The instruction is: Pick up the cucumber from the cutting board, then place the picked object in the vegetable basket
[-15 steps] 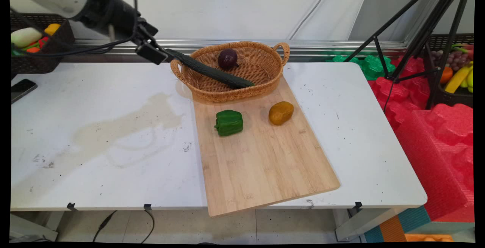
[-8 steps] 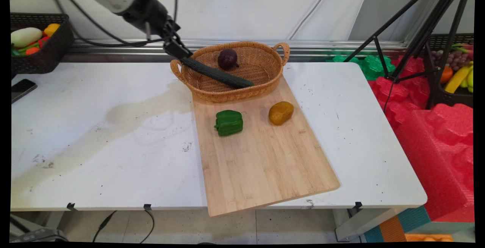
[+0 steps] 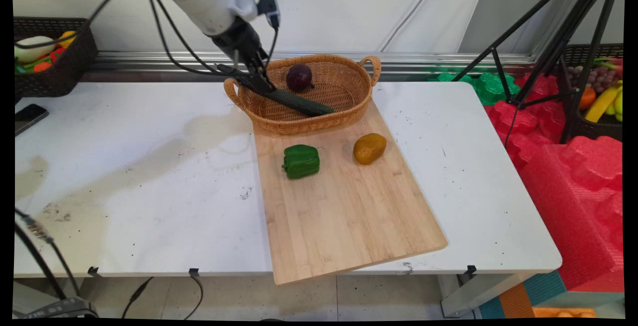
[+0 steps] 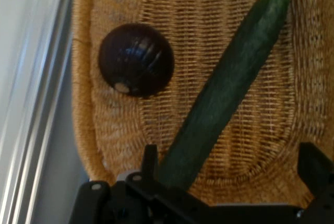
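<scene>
Bamboo makes up the cutting board [image 3: 344, 201], which runs from the surface's [image 3: 124, 176] near edge, overhanging it, back toward the far edge. On the board's far half lie a green bell pepper [image 3: 301, 161] and, apart from it toward the right edge, a yellow-brown potato [image 3: 369, 148]. Beyond them a wicker basket [image 3: 349, 74] sits on the board's far end by the surface's far edge. Inside it a dark cucumber [image 3: 299, 102] lies slantwise, its near tip on the basket floor; its other end sticks out past the basket's left rim, and a middle part is hidden behind the hand [image 3: 259, 79]. A dark red onion [image 3: 299, 77] rests against the basket's far wall, just beside the cucumber. In the hand view the cucumber [image 4: 224, 88] runs down between the black fingers [image 4: 315, 164], which stand spread wide on either side with clear gaps; the tips are in view above the bottom edge. The onion [image 4: 136, 59] sits clear of the hand there.
</scene>
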### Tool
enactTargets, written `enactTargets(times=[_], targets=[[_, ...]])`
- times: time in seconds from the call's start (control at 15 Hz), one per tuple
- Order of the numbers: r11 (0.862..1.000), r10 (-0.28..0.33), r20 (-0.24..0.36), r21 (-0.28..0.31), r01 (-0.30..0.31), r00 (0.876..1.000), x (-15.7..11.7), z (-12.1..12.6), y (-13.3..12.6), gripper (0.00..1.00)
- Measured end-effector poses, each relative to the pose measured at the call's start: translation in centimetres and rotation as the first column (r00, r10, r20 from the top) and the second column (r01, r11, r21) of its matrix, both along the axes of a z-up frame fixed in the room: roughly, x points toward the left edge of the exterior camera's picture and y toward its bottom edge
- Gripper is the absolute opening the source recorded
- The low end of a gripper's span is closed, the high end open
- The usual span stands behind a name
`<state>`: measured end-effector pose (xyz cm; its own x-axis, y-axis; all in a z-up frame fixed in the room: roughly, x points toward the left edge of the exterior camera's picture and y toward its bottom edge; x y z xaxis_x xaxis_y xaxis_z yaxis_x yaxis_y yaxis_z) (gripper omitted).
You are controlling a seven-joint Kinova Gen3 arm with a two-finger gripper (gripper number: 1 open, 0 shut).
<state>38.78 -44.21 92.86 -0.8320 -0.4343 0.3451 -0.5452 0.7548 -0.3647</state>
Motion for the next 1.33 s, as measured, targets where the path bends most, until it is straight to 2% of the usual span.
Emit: enactTargets(times=[0.33, 0.87, 0.93, 1.33], targets=[[0.995, -0.087, 0.055, 0.054, 0.084, 0.995, -0.9, -3.5, -3.5, 1.0], [0.97, -0.222, 0.13, 0.125, 0.206, 0.966, -1.8, -7.8, -7.3, 1.0], [0.969, -0.23, 0.134, 0.129, 0.213, 0.964, -1.9, -8.0, -7.5, 0.0], [0.955, -0.287, 0.179, 0.13, 0.266, 0.941, -2.5, -8.1, -7.8, 0.0]])
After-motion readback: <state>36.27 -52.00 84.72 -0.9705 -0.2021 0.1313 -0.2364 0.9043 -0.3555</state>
